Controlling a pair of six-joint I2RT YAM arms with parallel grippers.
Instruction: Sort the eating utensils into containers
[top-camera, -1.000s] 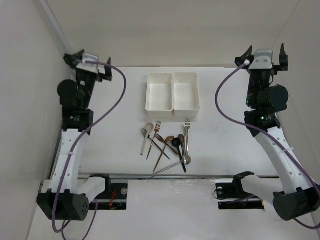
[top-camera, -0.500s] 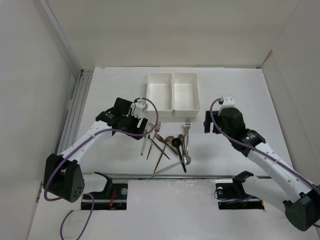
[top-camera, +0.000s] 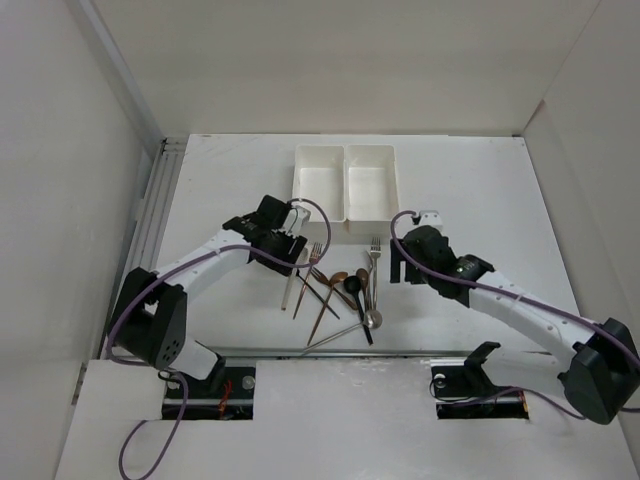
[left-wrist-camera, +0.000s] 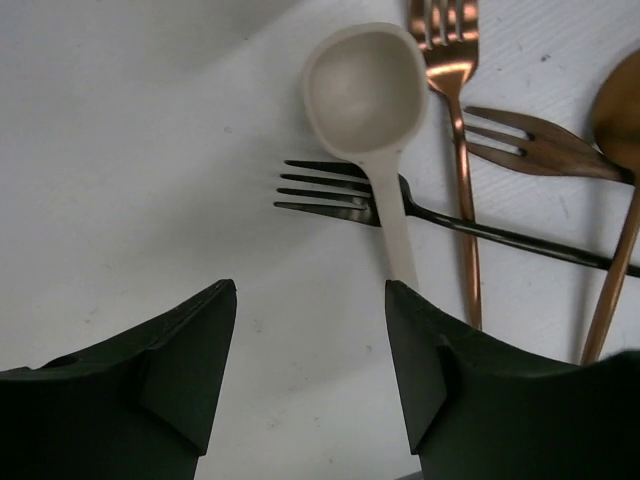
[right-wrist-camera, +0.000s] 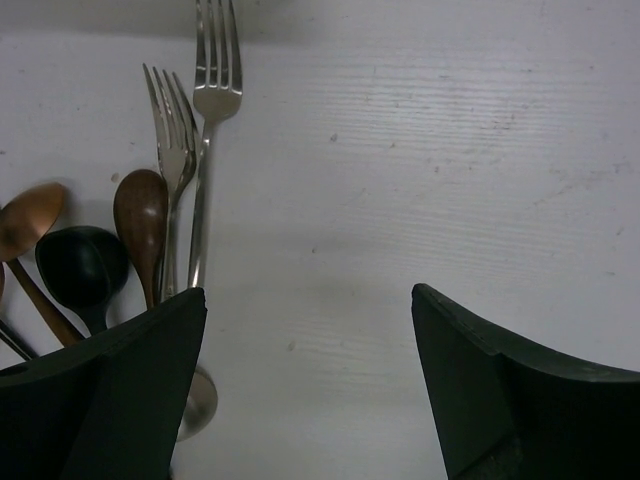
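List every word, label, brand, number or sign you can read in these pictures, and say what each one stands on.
None: no text can be read in any view. The forks and spoons, the two white bins and the table show no words, numbers or signs.

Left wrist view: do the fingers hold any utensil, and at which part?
Nothing is held. The left gripper has its fingers apart, nothing between them; the pale spoon lies ahead, its handle end beside one finger.

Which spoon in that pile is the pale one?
The cream spoon on the pile's left side, handle lying over the black fork; the rest are copper, black or silver.
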